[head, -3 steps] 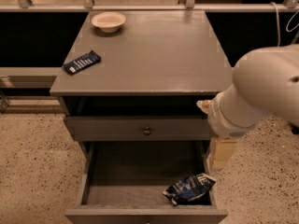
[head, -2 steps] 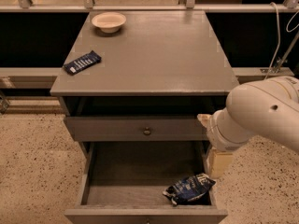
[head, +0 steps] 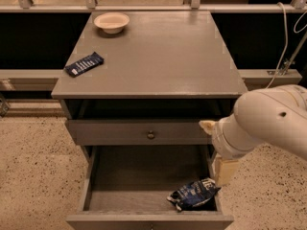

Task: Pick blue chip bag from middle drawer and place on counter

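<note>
The blue chip bag [head: 193,194] lies crumpled in the front right corner of the open middle drawer [head: 134,174]. My gripper [head: 222,169] hangs from the big white arm [head: 268,123] at the drawer's right wall, just above and to the right of the bag, and holds nothing that I can see. The arm hides most of the gripper. The counter [head: 158,56] is the grey cabinet top above.
A flat dark blue bar wrapper [head: 84,63] lies at the counter's left edge. A pale bowl [head: 111,21] stands at its back left. The shallower drawer front with a round knob [head: 150,134] sits shut above the open drawer. Speckled floor lies on both sides.
The arm has dropped lower on the cabinet's right side, and the gripper has come down closer to the chip bag. The bag has not moved.
</note>
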Controlling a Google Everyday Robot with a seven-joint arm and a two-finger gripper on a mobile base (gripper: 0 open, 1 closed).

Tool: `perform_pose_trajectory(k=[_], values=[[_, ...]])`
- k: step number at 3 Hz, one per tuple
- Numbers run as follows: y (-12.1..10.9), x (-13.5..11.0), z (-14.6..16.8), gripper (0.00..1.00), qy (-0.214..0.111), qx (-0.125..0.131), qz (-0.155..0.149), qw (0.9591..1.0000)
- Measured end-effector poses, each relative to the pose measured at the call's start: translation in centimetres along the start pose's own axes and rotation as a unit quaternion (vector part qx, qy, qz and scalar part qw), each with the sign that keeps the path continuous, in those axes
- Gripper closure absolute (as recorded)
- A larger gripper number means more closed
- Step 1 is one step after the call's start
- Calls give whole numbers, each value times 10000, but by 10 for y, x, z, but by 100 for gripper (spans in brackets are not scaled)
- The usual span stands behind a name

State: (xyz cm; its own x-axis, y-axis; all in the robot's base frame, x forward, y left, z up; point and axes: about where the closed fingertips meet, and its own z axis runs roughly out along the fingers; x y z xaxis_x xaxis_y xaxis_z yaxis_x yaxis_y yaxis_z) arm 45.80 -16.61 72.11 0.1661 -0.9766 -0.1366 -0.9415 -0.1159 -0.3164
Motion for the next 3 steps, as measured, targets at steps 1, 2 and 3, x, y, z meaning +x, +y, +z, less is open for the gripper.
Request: perform_pose_trajectory(k=[1, 2, 3], values=[[35, 7, 47, 0, -349, 110, -707, 9968], [43, 21, 74, 0, -293, -106, -1051, 9940], [43, 20, 76, 0, -295, -126, -1056, 9939]])
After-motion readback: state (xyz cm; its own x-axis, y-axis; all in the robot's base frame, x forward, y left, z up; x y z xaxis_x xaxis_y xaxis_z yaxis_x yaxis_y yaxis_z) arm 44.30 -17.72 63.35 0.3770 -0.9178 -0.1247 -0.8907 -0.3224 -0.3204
